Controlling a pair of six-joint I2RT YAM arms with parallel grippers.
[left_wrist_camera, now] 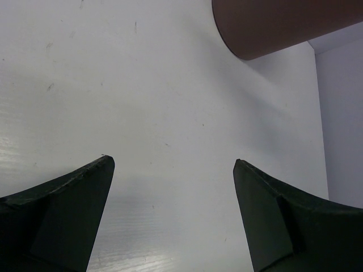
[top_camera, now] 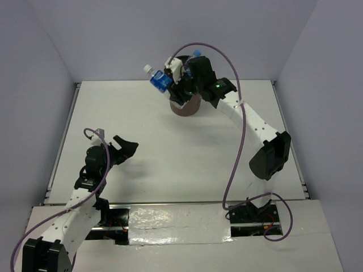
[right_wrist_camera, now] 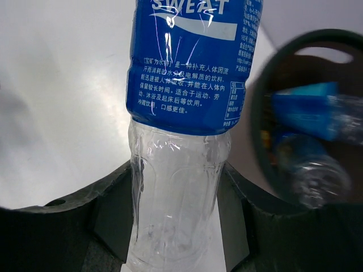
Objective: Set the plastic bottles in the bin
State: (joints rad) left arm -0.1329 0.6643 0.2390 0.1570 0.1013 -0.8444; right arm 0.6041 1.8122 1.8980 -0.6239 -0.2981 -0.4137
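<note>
while a light, thin-walled and probably slippery bottle (right_wrist_camera: 187, 85) is being gripped around its clear lower body by the right gripper (right_wrist_camera: 177, 221) just beside the bin (right_wrist_camera: 317, 35), which is holding two others (right_wrist_camera: 309, 110), the left gripper (left_wrist_camera: 173, 164) is being held spread wide and empty.

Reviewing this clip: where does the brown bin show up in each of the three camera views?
Top external: bin, upper centre, at the far side of the table, only its lower part showing.
Left wrist: top right corner, brown wall only.
Right wrist: right edge, blurred dark rim and inside, right of the held bottle.
Shared landmark: the white table.
</note>
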